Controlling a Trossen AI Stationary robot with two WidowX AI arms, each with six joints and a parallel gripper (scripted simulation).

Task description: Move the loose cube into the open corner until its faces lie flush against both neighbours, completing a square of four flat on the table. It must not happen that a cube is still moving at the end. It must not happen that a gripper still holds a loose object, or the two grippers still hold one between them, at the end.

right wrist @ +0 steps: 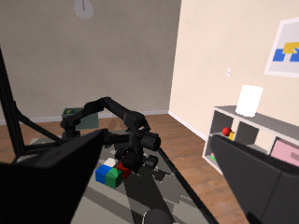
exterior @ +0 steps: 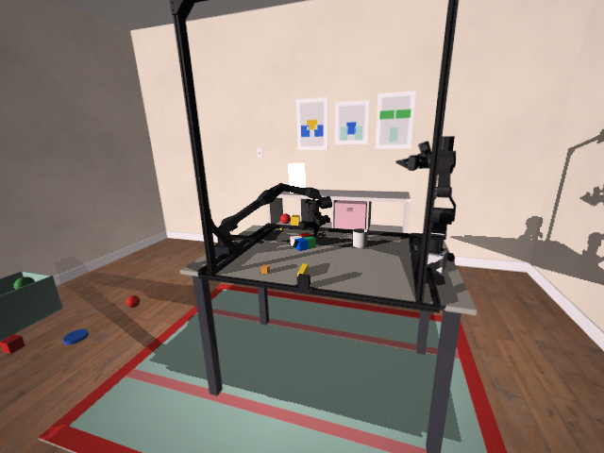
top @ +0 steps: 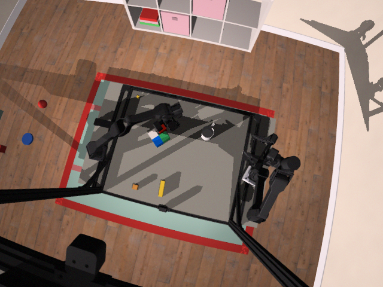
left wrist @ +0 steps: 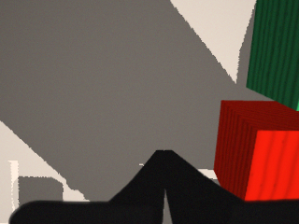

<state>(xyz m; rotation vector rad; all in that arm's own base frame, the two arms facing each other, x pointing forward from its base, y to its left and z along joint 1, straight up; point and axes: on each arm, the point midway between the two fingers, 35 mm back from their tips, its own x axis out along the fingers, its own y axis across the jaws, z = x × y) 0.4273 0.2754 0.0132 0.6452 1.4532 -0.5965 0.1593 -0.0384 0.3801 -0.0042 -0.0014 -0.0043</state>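
Red cube (exterior: 305, 235) (left wrist: 262, 154) (right wrist: 123, 170), grooved like wood, sits right of the L arm's fingers in the L wrist view; those fingers are pressed together, w/ nothing between. Green cube (top: 164, 136) (exterior: 310, 242) (left wrist: 276, 51) (right wrist: 113, 177), also ribbed, upper right. R arm's fingers spread, well apart from the cubes.

Left arm (top: 136, 118) (exterior: 253, 202) (right wrist: 105, 105) reaching out, elbow bent, wrist angled down; left gripper (left wrist: 164, 151) low, fingertips together, nothing between. Right arm (top: 276, 188) (exterior: 443, 190) folded upright; right gripper (exterior: 397, 161) (right wrist: 156, 140) raised, level, fingers wide apart, empty.
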